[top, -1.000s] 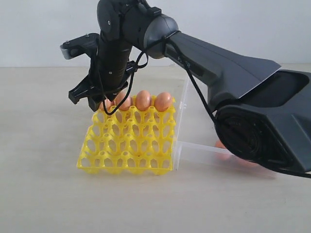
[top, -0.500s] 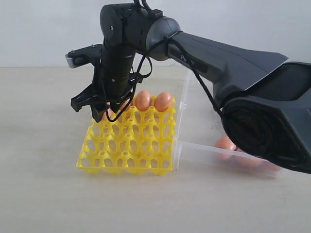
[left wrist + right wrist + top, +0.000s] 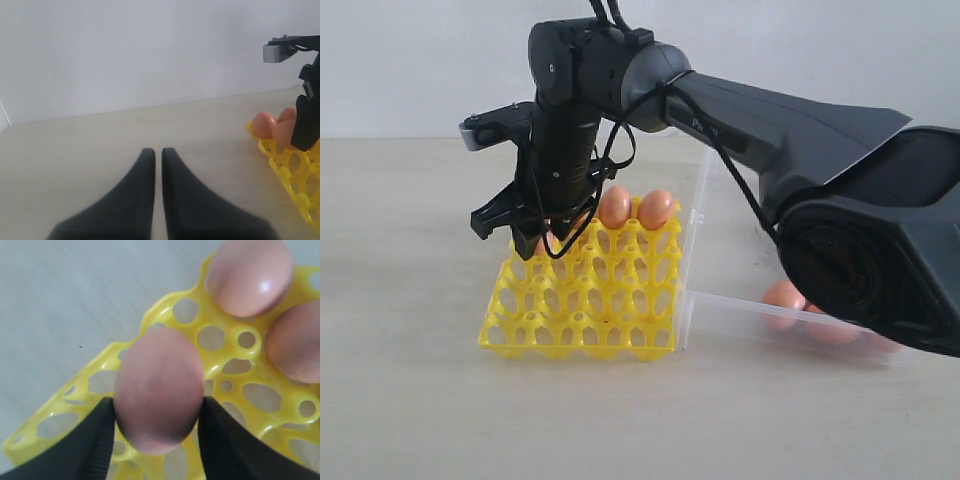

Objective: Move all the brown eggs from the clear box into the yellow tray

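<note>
One egg (image 3: 159, 390) is clamped in my right gripper (image 3: 535, 238), with a black finger (image 3: 95, 445) pressed on each flank. Its long axis runs along the fingers, so it hangs roughly upright with one end aimed down at the tray (image 3: 575, 330). I cannot tell which end is the blunt one. It is at the tray's left-column cup just in front of the far left corner, but I cannot tell whether it touches the cup. Four more eggs (image 3: 250, 275) stand upright in the far row behind it.

My right wrist view shows the grip plainly. The exterior view hides most of that egg behind my fingers. Only the exterior view shows the box (image 3: 740, 312) against the tray's right edge on the desk (image 3: 410, 400), with at least two eggs lying inside. The left wrist view alone shows my left gripper (image 3: 157, 152): its fingers are together, gripping nothing, over the desk and apart from the tray.
</note>
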